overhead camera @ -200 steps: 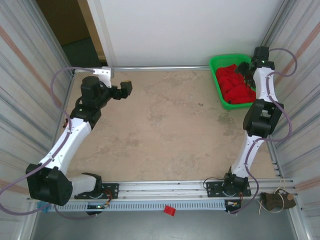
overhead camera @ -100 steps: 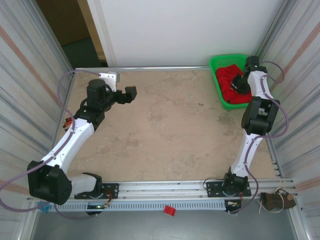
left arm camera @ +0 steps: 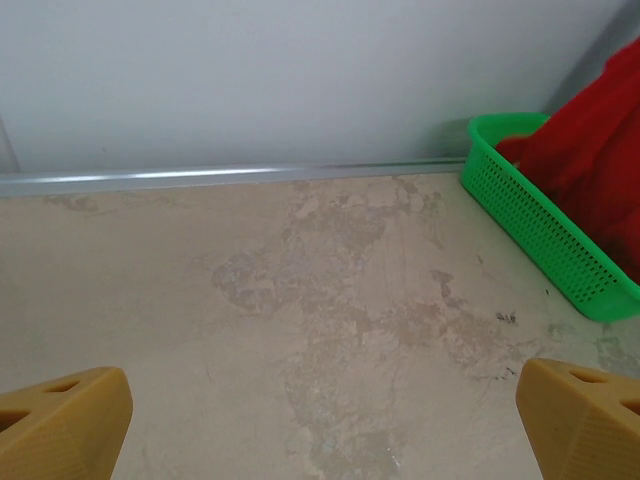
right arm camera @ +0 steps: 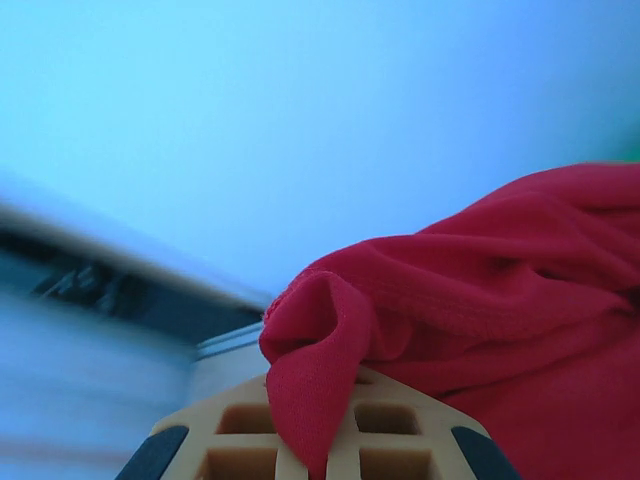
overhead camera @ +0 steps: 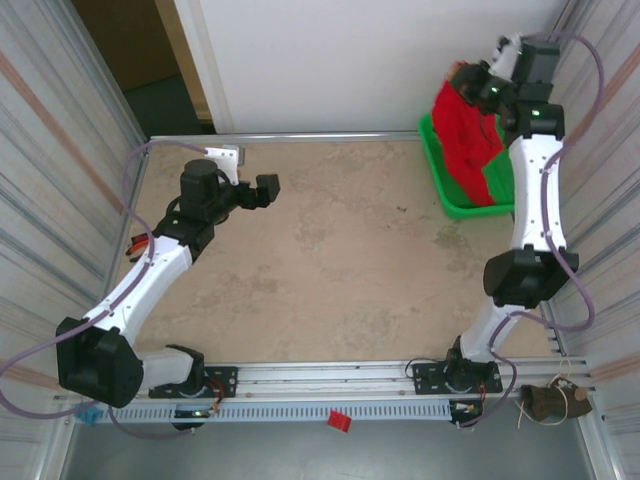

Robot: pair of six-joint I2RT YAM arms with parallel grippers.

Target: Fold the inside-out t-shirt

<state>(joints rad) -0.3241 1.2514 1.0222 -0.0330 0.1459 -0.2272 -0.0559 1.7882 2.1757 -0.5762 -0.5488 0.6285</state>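
At the far right corner of the overhead view, the right arm stands extended almost straight up beside the ribbed metal side wall (overhead camera: pixel 615 150). The right end effector (overhead camera: pixel 480 88) is pinched on the bright red soft cloth t-shirt (overhead camera: pixel 468 130), which hangs from the grip as a long drape with its lower end in the green plastic mesh basket (overhead camera: pixel 452 205). The basket sits on the mottled beige desk (overhead camera: pixel 340 260), against the far rail (overhead camera: pixel 320 135). The left arm reaches forward over the far left part of the desk with its elbow bent. The left end effector (overhead camera: pixel 265 188) points rightward above bare surface, well apart from the basket.

On the left wrist view, two yellow-orange fingers (left arm camera: pixel 60 430) sit at the bottom corners, spread wide with nothing between them. Ahead, the basket (left arm camera: pixel 540 240) stands at the right by the white wall (left arm camera: pixel 300 80), and the t-shirt (left arm camera: pixel 600 150) rises out of it.

On the right wrist view, the t-shirt (right arm camera: pixel 480 320) bunches over a tan lattice finger (right arm camera: pixel 380 440). The background is blurred.
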